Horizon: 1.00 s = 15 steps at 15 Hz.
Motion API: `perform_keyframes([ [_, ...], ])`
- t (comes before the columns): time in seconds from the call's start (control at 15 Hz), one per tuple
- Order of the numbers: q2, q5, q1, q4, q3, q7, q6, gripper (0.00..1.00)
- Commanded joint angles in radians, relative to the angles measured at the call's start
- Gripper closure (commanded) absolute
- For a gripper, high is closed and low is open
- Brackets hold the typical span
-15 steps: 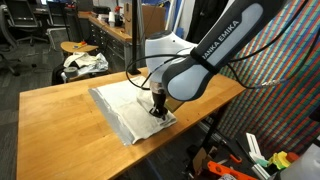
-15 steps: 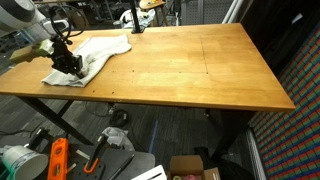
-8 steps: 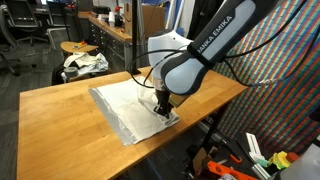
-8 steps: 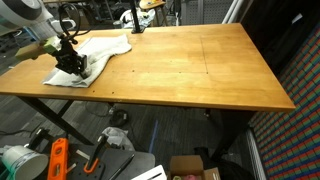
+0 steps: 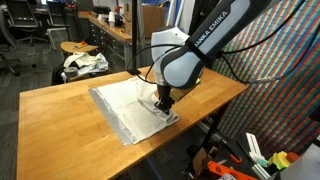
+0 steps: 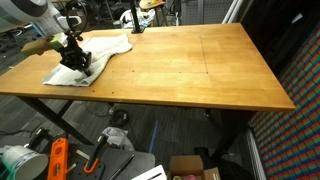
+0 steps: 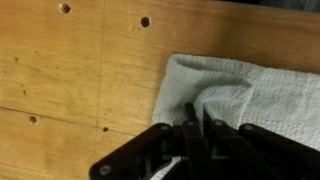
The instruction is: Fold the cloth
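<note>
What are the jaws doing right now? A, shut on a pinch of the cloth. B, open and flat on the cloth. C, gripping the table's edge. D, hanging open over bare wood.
A: the wrist view shows the jaws closed with a ridge of the cloth bunched up between them.
</note>
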Motion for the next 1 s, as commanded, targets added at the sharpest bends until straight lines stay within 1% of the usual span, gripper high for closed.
perform_keyframes([
  [0.0,-0.084,0.071,0.012,-0.017,-0.002,-0.075,-0.018,0.98],
  [0.2,-0.160,0.114,0.019,-0.036,0.009,-0.100,-0.018,0.98],
  [0.53,-0.264,0.128,0.045,-0.066,0.037,-0.090,-0.010,0.98],
  [0.93,-0.325,0.124,0.086,-0.106,0.100,-0.057,0.013,0.98],
])
